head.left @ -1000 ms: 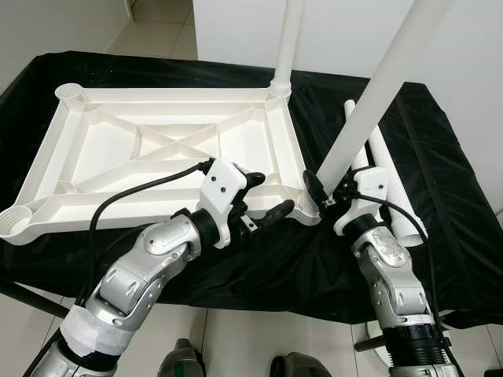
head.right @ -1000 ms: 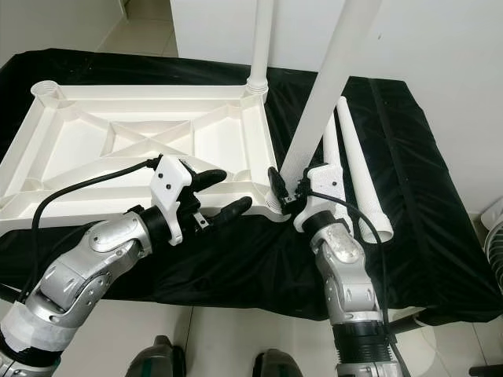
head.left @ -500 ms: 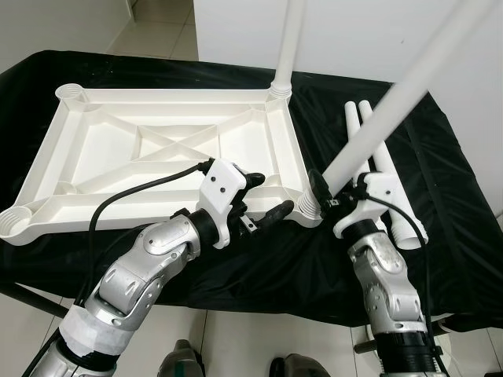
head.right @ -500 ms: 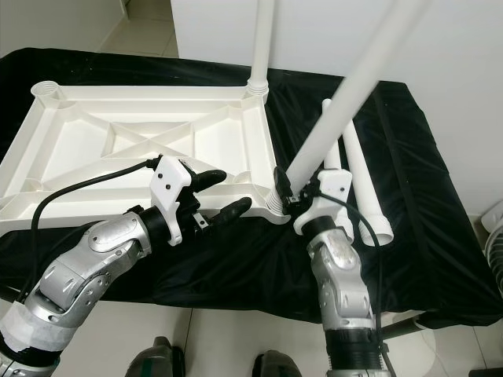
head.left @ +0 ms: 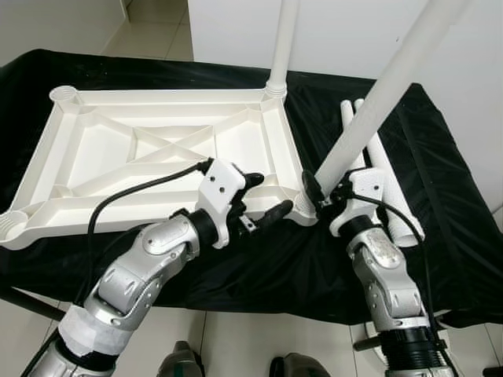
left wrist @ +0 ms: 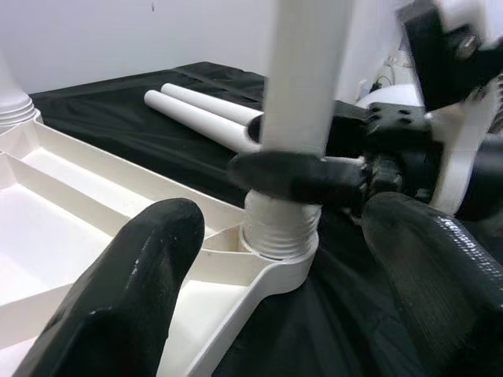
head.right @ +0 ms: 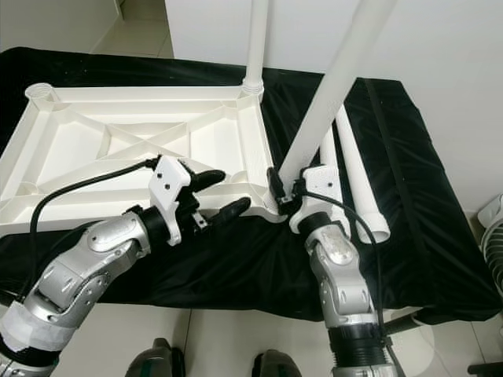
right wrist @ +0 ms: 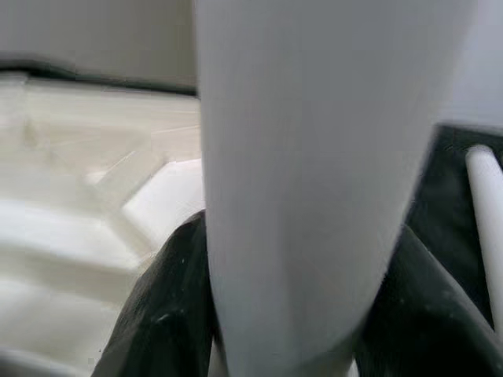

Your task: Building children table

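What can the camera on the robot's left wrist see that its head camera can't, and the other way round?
The left wrist view shows close up the threaded socket where the leg enters. The left eye view takes in the whole white tabletop upside down on the black cloth, another leg standing at the far corner, and both arms. Both show the open left hand at the tabletop's corner, the right hand gripping the leg, and the spare legs.

Both leg [head.left: 369, 110] tops — cut off, frame edge

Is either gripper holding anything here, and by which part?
The right gripper clamps a white table leg near its lower end, just above the corner socket of the upturned tabletop. The left gripper is open beside that corner, holding nothing.
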